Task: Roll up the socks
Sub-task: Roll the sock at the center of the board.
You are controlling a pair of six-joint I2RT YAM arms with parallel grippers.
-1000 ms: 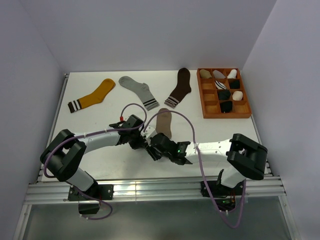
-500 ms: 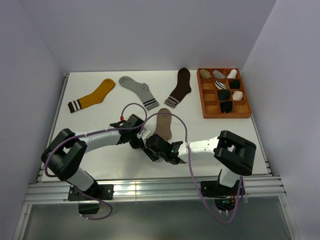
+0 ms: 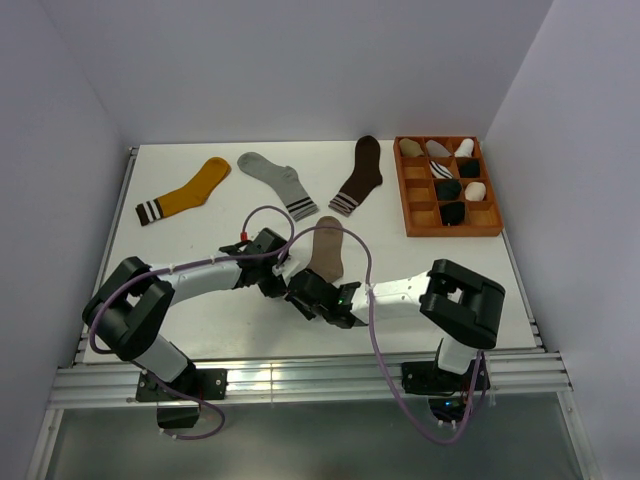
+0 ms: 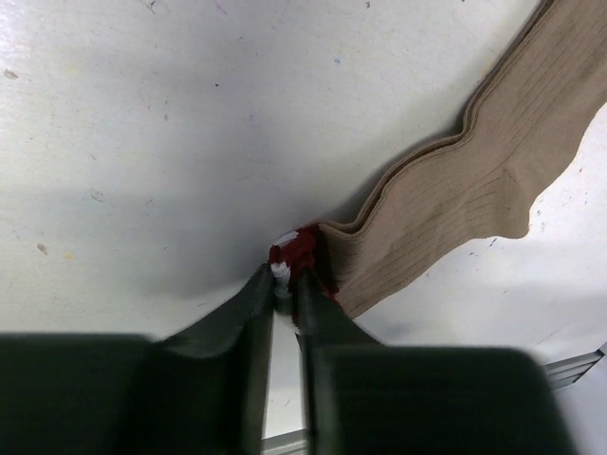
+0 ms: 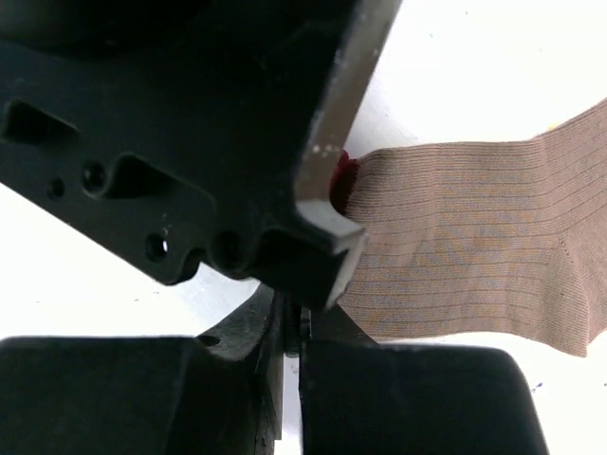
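Well left of the tray (image 3: 447, 232), the taupe sock (image 3: 327, 248) lies flat on the table (image 3: 200, 310), toe toward the far side and maroon cuff at its near end. At that cuff the left gripper (image 4: 288, 282) has its fingers almost together, pinching the maroon-white edge. The right gripper (image 5: 291, 334) is right against it, fingers squeezed narrow; can't tell if any fabric is between them. Rolled socks (image 3: 448, 188) sit in the tray.

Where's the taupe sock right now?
In the top view, the taupe sock lies mid-table, just below the dark brown sock. Its maroon cuff is pinched by the fingers of the left gripper, with the right gripper alongside.
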